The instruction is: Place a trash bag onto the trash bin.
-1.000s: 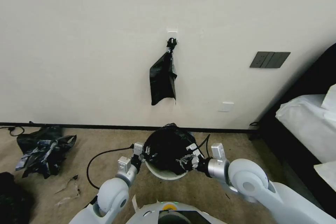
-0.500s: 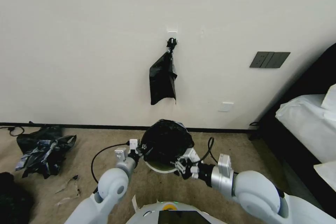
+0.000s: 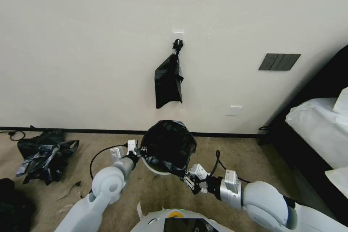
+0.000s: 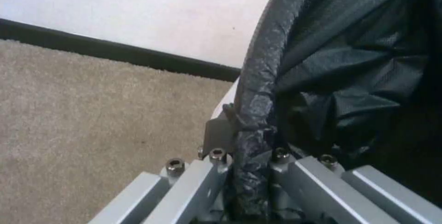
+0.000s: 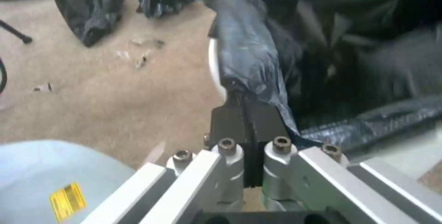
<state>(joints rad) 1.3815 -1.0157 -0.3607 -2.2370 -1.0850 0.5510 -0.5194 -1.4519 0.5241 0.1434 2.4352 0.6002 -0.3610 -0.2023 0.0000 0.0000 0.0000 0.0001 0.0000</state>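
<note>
The glossy black trash bag (image 3: pixel 167 144) is spread over the small cream-white trash bin (image 3: pixel 154 168) on the carpet near the wall. Only a strip of the bin's rim shows below the plastic. My left gripper (image 3: pixel 139 151) is shut on the bag's edge at the bin's left side. In the left wrist view the rolled bag edge (image 4: pixel 255 113) runs between the closed fingers beside the bin's wall (image 4: pixel 226 100). My right gripper (image 3: pixel 185 178) is shut on the bag's near edge, drawn away from the rim. The right wrist view has the bag (image 5: pixel 248 58) pinched between dark pads, next to the bin (image 5: pixel 214 65).
Another black bag (image 3: pixel 168 83) hangs from a wall hook above the bin. A black plastic pile with blue-grey patches (image 3: pixel 45 154) lies on the floor at left, a dark bundle (image 3: pixel 11 203) nearer. A bed (image 3: pixel 319 130) stands at right. A cable (image 3: pixel 98 156) loops by my left arm.
My right gripper has pulled back toward my body with the bag's edge. The left gripper, the bag and the bin have shifted left and toward the wall.
</note>
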